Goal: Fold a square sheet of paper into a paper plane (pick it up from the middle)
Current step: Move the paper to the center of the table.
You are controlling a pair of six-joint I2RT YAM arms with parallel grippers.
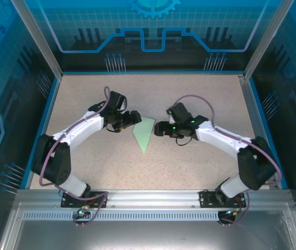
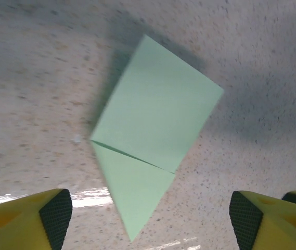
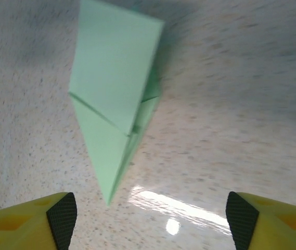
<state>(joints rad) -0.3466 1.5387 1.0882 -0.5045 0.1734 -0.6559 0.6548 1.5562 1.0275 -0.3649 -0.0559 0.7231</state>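
Observation:
The mint-green paper is folded into a narrow pointed paper plane [image 1: 144, 133]. It lies flat on the speckled table, its tip toward the near edge. My left gripper [image 1: 136, 119] hovers at its upper left edge, and my right gripper [image 1: 157, 128] is close on its right side. In the left wrist view the plane [image 2: 155, 125] shows a diagonal fold line, and its tip reaches down between the wide-apart pads of the open left gripper [image 2: 150, 217]. In the right wrist view the plane [image 3: 114, 88] shows layered folds, ahead and left of the open right gripper [image 3: 150, 219]. Neither gripper holds anything.
The speckled beige table [image 1: 189, 94] is bordered by a blue rim and metal frame posts [image 1: 36, 36]. A metal rail [image 1: 148, 200] with both arm bases runs along the near edge. Open tabletop lies beyond and to either side of the arms.

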